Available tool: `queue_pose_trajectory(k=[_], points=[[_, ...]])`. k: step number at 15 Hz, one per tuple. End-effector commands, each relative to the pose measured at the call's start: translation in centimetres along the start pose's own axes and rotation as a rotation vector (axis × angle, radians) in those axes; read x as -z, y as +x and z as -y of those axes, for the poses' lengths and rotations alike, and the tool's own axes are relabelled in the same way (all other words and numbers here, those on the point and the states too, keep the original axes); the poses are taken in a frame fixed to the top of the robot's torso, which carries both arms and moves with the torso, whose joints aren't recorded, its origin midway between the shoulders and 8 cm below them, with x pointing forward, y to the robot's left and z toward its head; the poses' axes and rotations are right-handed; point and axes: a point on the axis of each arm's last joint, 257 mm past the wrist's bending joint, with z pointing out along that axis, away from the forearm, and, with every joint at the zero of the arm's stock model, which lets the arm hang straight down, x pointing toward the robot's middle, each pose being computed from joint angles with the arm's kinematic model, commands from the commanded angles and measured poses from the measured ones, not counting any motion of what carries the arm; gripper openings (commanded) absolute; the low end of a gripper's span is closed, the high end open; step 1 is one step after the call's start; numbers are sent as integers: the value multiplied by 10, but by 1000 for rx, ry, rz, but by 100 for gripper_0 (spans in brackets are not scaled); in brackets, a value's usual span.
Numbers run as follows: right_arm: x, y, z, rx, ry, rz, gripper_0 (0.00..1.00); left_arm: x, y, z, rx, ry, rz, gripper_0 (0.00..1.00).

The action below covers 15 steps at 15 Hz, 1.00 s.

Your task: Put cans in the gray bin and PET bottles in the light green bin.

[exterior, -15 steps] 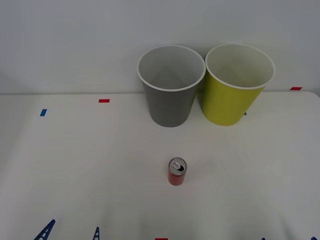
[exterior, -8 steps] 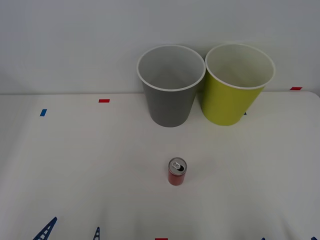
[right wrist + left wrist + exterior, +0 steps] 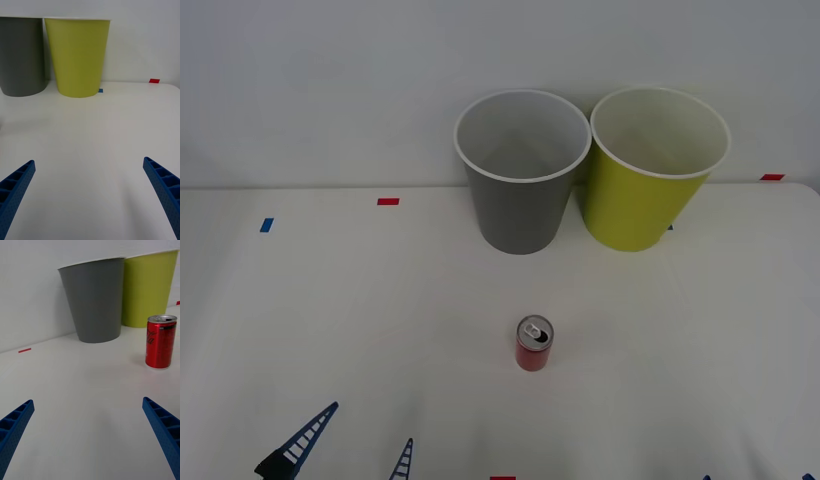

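Colours here: the can (image 3: pixel 534 344) is red with a silver top, black lettering down its side. Gray bin (image 3: pixel 522 171) is plain dark gray outside, pale inside, white rim. Light green bin (image 3: pixel 654 168) is yellow-green, same white rim and pale inside. Table (image 3: pixel 360 330) is plain white with little red tape marks (image 3: pixel 388 201) and a blue tape mark (image 3: pixel 266 225). My left gripper (image 3: pixel 345 450) fingers are blue with a ribbed ladder pattern, right gripper (image 3: pixel 90 195) same blue

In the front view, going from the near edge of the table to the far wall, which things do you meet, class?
left end effector → red can → gray bin, with the light green bin beside it.
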Motion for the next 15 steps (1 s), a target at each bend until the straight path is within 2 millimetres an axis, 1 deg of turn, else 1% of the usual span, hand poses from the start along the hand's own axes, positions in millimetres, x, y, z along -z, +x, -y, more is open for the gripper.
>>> queue_pose_trajectory(k=[1, 3, 6, 11, 15], points=[[0, 0, 0, 0, 0, 0, 100, -11, -6, 20, 31, 54, 34, 100], [0, 0, 0, 0, 0, 0, 100, -21, -10, 31, 36, 102, 53, 100], [0, 0, 0, 0, 0, 0, 100, -40, -12, 41, 37, 151, 59, 100], [0, 0, 0, 0, 0, 0, 100, -71, -10, 54, 24, 221, 52, 100], [0, 0, 0, 0, 0, 0, 100, -98, -10, 70, 36, 275, 80, 100]])
